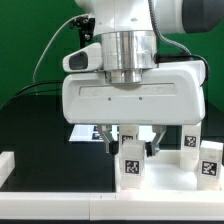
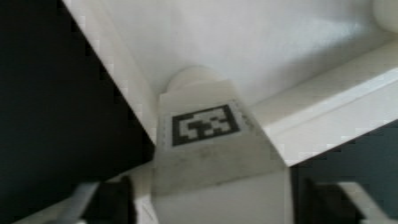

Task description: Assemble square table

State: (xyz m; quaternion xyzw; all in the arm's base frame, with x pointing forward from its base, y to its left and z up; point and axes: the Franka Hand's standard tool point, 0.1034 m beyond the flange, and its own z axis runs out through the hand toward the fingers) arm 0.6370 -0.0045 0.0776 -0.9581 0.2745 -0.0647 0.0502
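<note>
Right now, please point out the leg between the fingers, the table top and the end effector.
Leg (image 2: 206, 150), wrist view, on its tagged face.
Table top (image 2: 267, 50), wrist view, on its flat white surface.
End effector (image 1: 131, 147), exterior view, between the fingertips.

The gripper (image 1: 132, 142) is closing around a tagged leg (image 1: 132, 160), so some room is still left between the fingers. Just beside it, toward the exterior view's right, the way is blocked by two more legs (image 1: 189, 143) (image 1: 210, 158). Under the leg, the top's rim (image 2: 329, 112) is met. Toward the exterior view's left, bare black table (image 1: 35, 125) is left open.
</note>
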